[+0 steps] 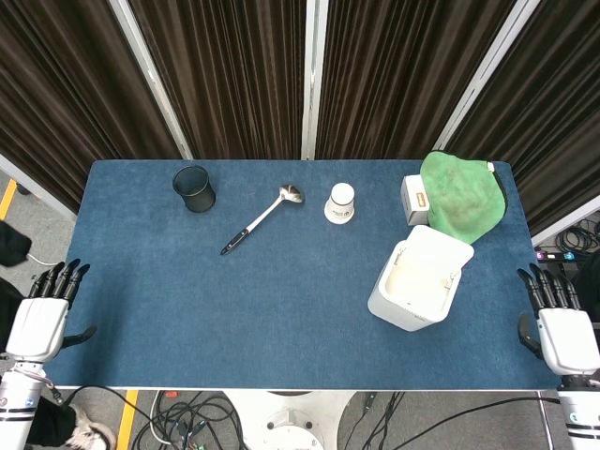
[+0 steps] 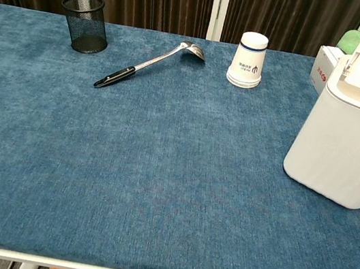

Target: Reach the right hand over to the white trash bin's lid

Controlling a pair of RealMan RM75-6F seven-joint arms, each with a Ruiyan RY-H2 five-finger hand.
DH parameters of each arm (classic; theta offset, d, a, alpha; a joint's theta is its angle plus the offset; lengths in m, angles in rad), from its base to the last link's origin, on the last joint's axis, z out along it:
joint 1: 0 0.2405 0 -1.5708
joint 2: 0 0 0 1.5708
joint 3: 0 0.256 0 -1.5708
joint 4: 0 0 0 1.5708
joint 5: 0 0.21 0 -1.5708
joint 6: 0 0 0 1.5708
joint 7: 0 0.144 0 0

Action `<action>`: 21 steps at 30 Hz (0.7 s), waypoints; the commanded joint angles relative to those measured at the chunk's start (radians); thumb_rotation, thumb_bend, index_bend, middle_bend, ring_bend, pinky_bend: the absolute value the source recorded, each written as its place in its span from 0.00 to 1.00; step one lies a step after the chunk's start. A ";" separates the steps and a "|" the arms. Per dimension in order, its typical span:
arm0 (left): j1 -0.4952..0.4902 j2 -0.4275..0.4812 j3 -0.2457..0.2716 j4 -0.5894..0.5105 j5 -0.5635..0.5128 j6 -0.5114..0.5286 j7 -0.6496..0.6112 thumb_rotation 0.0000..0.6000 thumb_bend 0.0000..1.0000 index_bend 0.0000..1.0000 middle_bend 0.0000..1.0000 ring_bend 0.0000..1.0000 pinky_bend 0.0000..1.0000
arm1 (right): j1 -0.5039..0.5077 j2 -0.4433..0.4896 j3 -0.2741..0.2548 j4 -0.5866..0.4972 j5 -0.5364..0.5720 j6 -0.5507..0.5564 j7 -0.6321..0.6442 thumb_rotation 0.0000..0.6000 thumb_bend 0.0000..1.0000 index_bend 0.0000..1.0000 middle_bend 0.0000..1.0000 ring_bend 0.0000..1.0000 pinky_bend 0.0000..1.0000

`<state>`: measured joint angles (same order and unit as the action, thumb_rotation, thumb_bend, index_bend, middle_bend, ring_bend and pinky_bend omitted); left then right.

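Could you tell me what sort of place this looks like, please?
Probably a robot lab test station, not a home: a blue-carpeted table before dark pleated curtains, loose cables on the floor, and unrelated props like a white trash bin and black mesh cup.
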<state>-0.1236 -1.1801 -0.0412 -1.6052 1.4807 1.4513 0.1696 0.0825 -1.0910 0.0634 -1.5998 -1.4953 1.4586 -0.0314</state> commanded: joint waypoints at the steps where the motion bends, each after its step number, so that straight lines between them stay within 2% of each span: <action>1: -0.003 0.001 -0.002 0.001 -0.002 -0.003 -0.004 1.00 0.00 0.08 0.05 0.00 0.12 | 0.005 0.009 0.005 -0.010 0.012 -0.011 0.003 1.00 1.00 0.00 0.01 0.00 0.00; 5: -0.006 -0.001 -0.001 0.002 0.002 -0.006 -0.004 1.00 0.00 0.08 0.05 0.00 0.12 | 0.020 0.020 0.010 -0.019 0.013 -0.039 0.073 1.00 1.00 0.00 0.05 0.00 0.00; 9: -0.008 -0.002 0.003 0.008 -0.001 -0.017 -0.005 1.00 0.00 0.08 0.05 0.00 0.12 | 0.062 0.037 0.027 0.015 -0.022 -0.078 0.333 1.00 1.00 0.00 0.06 0.00 0.00; 11: -0.008 0.000 0.004 0.008 -0.003 -0.018 -0.006 1.00 0.00 0.08 0.05 0.00 0.12 | 0.082 0.052 0.033 0.030 -0.039 -0.093 0.421 1.00 1.00 0.00 0.06 0.00 0.00; 21: -0.009 0.003 0.005 0.004 -0.005 -0.021 0.000 1.00 0.00 0.08 0.05 0.00 0.12 | 0.165 0.121 0.073 -0.011 -0.066 -0.139 0.626 1.00 1.00 0.00 0.06 0.00 0.00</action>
<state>-0.1330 -1.1769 -0.0363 -1.6015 1.4757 1.4305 0.1697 0.2248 -0.9871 0.1239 -1.5972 -1.5527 1.3355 0.5535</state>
